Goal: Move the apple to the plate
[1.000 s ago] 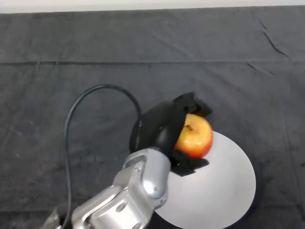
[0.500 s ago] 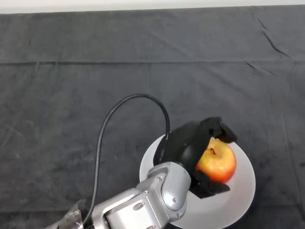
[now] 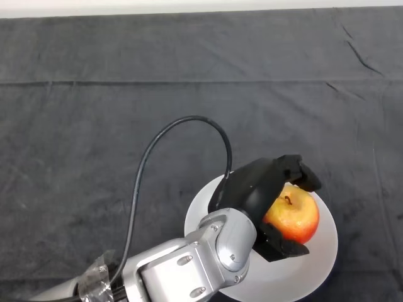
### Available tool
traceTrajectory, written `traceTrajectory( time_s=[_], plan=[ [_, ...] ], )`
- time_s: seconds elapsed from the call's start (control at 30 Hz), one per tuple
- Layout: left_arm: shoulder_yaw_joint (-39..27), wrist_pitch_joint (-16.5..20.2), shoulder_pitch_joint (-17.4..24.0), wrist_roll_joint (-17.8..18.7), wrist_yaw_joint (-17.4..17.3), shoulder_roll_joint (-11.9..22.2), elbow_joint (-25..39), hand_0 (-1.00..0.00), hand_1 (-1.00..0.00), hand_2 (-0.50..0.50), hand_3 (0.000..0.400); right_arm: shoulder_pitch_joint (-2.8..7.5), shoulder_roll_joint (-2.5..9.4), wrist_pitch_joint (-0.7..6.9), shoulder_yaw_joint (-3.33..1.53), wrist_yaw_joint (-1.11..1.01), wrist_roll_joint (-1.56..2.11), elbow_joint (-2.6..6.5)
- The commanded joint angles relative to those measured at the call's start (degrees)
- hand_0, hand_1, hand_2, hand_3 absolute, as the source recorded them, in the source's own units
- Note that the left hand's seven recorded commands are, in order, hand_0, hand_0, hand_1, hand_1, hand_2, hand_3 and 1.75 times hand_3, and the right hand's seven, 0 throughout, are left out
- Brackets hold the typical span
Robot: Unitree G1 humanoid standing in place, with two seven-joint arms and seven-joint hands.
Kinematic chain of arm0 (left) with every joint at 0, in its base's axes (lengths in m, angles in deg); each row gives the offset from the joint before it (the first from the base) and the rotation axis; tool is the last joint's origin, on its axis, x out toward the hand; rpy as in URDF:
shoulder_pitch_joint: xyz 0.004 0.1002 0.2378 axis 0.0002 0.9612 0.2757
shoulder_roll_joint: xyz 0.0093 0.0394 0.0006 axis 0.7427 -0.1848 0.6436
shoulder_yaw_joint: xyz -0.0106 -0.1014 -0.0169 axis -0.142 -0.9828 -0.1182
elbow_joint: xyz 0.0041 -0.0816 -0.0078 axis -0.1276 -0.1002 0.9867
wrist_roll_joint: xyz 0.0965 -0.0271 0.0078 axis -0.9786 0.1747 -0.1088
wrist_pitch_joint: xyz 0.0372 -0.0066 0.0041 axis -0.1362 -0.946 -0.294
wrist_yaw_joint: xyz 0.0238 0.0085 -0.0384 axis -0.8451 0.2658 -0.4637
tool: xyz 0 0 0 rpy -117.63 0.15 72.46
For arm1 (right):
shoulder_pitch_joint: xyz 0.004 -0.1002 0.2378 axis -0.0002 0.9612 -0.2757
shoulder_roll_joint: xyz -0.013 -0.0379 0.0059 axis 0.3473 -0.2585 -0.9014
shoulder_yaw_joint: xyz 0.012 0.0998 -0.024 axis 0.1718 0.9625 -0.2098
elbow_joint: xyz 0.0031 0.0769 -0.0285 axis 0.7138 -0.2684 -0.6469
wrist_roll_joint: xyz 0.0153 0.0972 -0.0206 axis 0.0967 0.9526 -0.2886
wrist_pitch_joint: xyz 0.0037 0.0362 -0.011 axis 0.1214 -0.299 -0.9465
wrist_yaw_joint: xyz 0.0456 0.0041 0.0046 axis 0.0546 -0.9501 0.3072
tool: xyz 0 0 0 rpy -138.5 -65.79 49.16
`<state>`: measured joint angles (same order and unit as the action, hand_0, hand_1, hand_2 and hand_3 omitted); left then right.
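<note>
One apple (image 3: pixel 293 217) in the left hand (image 3: pixel 255 189), over one plate (image 3: pixel 318 264).
The hand's fingers and thumb curl round the red-yellow fruit, stem up, above the white plate's middle on the dark cloth (image 3: pixel 94 126).

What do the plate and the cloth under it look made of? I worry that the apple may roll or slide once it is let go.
The plate looks smooth and hard, matte white-grey, perhaps plastic or ceramic: an even surface with no weave. The cloth is dark, soft fabric with a felt-like nap, creases and fold lines. The apple, glossy red and yellow, is over the plate in the left hand.
</note>
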<state>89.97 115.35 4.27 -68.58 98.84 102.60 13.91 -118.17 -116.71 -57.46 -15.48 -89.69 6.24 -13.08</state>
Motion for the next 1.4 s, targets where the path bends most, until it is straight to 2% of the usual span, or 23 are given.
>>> traceTrajectory(
  time_s=[0.03, 0.07, 0.4, 0.7, 1.0, 1.4],
  plan=[
    [1.6, 1.0, -2.8, 1.4, 0.5, 1.1, 1.0, -0.51, 0.00, -0.25, 0.204, 0.88, -0.81, 0.09, 0.70, -0.04, 1.65, -0.59],
    [1.5, 1.2, -2.9, 1.5, 0.5, 1.3, 1.1, 0.00, 0.00, 0.00, 0.000, 0.87, -0.82, 0.09, 0.70, -0.05, 1.65, -0.58],
    [-2.9, 4.3, -3.9, 1.7, 0.8, 2.9, 4.9, 0.00, 0.00, 0.00, 0.000, 0.84, -0.85, 0.08, 0.72, -0.08, 1.64, -0.49],
    [-10.7, 2.9, -0.9, -1.1, 3.1, 6.7, 10.4, 0.00, 0.00, 0.00, 0.000, 0.83, -0.85, 0.07, 0.73, -0.09, 1.63, -0.47],
    [-21.1, -1.2, 6.7, -5.4, 7.0, 12.0, 17.3, 0.00, 0.00, 0.00, 0.000, 0.86, -0.81, 0.06, 0.72, -0.09, 1.61, -0.53],
    [-38.7, -8.8, 21.3, -9.8, 10.7, 18.5, 24.6, 0.00, 0.00, 0.00, 0.000, 0.92, -0.73, 0.04, 0.70, -0.05, 1.59, -0.70]
  ],
)
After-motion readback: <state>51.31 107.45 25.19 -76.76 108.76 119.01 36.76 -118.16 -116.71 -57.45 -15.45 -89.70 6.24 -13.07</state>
